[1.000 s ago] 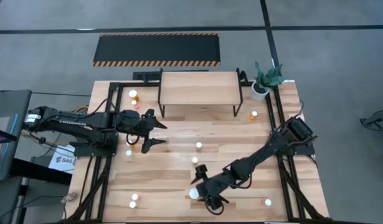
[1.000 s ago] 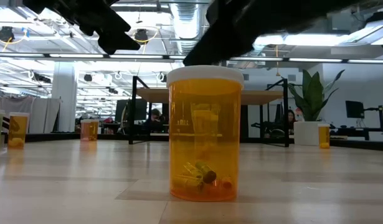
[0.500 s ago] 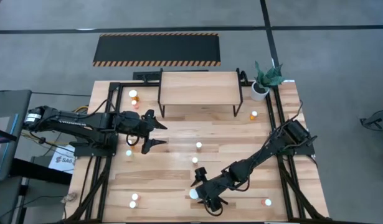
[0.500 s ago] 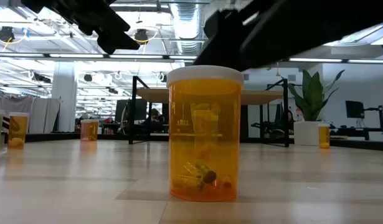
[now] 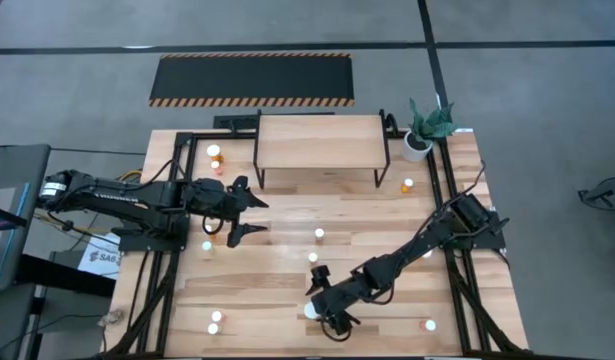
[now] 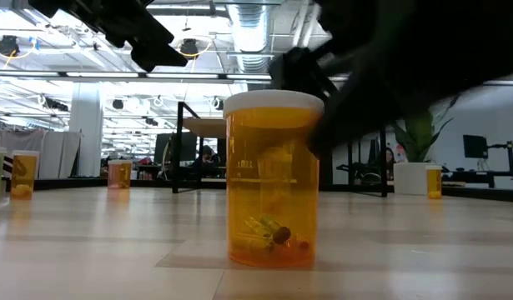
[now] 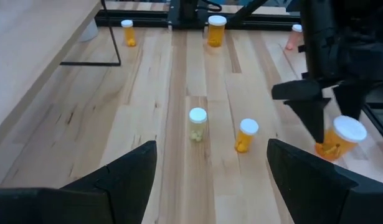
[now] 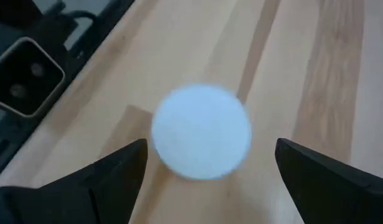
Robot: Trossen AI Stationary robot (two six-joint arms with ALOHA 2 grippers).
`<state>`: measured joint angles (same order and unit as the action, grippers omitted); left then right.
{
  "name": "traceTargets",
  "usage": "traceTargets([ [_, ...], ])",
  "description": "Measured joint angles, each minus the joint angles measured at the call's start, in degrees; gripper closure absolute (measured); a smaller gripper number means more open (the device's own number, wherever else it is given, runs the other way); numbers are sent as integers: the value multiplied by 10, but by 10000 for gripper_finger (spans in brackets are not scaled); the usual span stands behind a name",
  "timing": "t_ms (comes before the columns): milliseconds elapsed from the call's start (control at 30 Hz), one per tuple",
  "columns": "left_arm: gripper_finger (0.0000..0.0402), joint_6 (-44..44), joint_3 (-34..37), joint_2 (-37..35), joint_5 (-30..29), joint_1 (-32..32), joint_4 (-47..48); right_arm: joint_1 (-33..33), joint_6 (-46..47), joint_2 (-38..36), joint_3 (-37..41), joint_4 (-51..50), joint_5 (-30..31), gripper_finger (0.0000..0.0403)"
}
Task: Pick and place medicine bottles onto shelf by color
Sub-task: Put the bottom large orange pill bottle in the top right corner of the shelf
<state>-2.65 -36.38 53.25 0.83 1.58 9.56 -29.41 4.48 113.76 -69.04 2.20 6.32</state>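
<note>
The right claw (image 5: 321,303) hangs wide above the large white-capped orange medicine bottle (image 5: 311,311) near the desk's front edge (cap centred between the fingers). Lower squarely, clamp the body, not the cap. The left claw (image 5: 249,216) waits, wide.

- A blurred white round cap (image 8: 202,132) of a medicine bottle sat on the light-wood plank tabletop (image 8: 316,81), seen from above.
- The right gripper (image 8: 207,168) hung over it, its two dark fingers (image 8: 110,171) spread wide on either side of the cap.
- A dark frame piece (image 8: 29,81) ran along the tabletop's edge.
</note>
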Motion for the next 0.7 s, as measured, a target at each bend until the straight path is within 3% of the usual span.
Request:
traceTargets([
  [200, 109, 6, 0, 0, 0, 0, 0, -1, 11, 0, -2, 14, -2, 44],
  [500, 109, 6, 0, 0, 0, 0, 0, -1, 12, 0, -2, 15, -2, 96],
  [700, 109, 6, 0, 0, 0, 0, 0, -1, 15, 0, -2, 15, -2, 104],
])
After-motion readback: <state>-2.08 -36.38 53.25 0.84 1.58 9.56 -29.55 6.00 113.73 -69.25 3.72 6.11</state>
